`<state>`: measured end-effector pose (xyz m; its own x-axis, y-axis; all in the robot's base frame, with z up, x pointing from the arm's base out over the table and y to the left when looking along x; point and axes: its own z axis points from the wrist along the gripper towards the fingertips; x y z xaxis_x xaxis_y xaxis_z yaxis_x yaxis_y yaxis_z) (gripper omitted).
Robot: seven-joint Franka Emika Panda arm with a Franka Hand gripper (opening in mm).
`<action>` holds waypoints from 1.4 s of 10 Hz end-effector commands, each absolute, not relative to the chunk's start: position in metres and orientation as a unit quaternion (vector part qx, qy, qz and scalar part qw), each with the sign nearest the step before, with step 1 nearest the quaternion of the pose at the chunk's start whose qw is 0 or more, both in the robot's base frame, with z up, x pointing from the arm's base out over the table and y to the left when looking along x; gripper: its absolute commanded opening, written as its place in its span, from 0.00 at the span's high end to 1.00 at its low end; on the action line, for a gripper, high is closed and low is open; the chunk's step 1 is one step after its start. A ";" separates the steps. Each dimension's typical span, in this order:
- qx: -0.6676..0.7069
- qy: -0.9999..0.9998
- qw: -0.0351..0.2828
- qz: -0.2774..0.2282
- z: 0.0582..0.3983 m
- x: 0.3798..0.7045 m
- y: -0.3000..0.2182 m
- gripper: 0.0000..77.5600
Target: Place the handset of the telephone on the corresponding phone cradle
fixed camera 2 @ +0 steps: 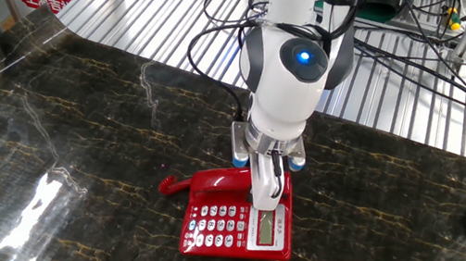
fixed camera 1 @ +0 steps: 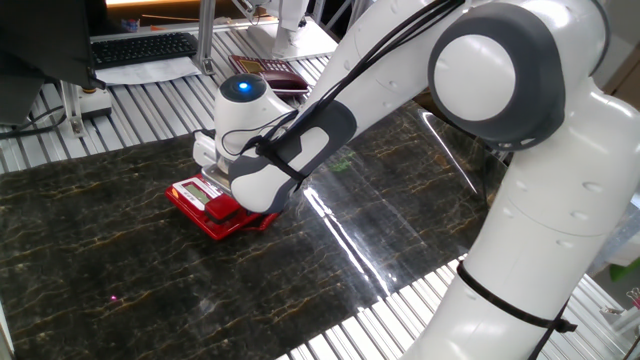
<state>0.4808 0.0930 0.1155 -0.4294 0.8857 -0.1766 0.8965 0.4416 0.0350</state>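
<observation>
Red telephone (fixed camera 2: 229,223) sat on the dark table (fixed camera 2: 50,159).
The handset (fixed camera 2: 208,182) lay along the phone's far edge, maybe in the phone cradle; the gripper (fixed camera 2: 268,202) hung over it, grip unclear.

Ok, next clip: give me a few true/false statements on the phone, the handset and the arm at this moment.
1. The telephone is bright red with pale keys. True.
2. The handset lies far from the telephone, by the table edge. False: it lies along the phone's far side.
3. The gripper is directly above the telephone. True.
4. The phone's display faces down. False: keypad and display face up.
5. The table is plain white. False: dark marble pattern.
</observation>
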 end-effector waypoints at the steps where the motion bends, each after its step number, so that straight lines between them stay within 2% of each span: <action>1: 0.527 0.845 0.085 -0.032 0.117 0.482 0.093 0.99; 14: 0.518 0.851 0.078 -0.043 0.115 0.481 0.094 0.99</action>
